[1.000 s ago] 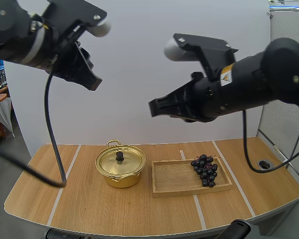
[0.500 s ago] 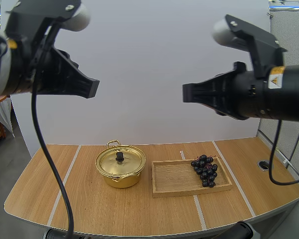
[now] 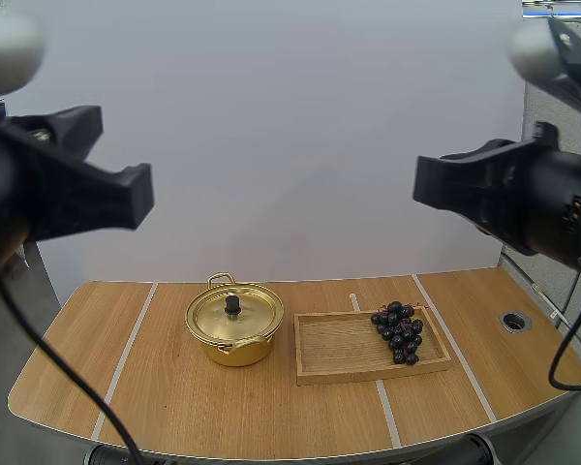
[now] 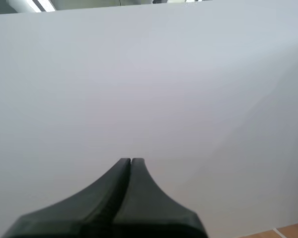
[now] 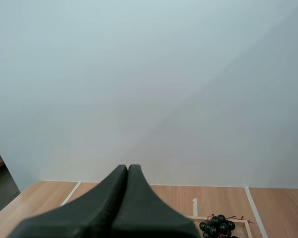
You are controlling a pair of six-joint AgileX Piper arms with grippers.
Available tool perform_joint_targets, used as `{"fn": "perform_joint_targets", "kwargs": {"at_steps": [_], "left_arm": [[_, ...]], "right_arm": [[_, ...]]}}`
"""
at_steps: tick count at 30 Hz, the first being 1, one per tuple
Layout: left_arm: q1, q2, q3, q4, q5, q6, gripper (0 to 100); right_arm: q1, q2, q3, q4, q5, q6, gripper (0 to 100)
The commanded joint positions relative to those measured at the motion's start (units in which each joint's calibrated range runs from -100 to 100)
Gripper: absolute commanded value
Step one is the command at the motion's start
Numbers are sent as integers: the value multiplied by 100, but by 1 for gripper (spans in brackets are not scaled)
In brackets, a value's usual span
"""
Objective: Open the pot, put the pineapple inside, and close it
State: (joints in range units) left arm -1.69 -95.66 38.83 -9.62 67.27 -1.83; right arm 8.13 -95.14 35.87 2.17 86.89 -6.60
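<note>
Left hand and right hand hang closed, empty; on the shiny gold metal pot, the stiff, likely slick lid offers a small black knob to grip

The lid hides the inside of the pot; the right wrist view's edge crops the grapes.

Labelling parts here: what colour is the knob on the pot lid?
Black knob on a gold lid; clearest in the high view.
</note>
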Motion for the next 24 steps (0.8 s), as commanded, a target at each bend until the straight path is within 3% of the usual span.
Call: {"fn": "perform_joint_targets", "kwargs": {"at_steps": [1,4,7,12,19,24], "left_arm": [[8,-434,434,5,-704,-105,0],[8,-434,569,62,-714,-165,0],[8,-434,883,430,-967,-723,0],[8,-434,1413,553,-1614,-887,0],[8,-434,2042,566,-1876,-850,0],[8,-434,2396,566,-1944,-850,0]], "right_arm": [[-314,-385,5,4,-272,-44,0],[-474,-458,5,4,-444,-44,0],[-692,-471,5,8,-687,-44,0],[-894,-486,603,8,-1592,-44,0],[-908,-486,2730,19,-3854,-44,0],[-877,-486,3698,7,-5636,-44,0]]}}
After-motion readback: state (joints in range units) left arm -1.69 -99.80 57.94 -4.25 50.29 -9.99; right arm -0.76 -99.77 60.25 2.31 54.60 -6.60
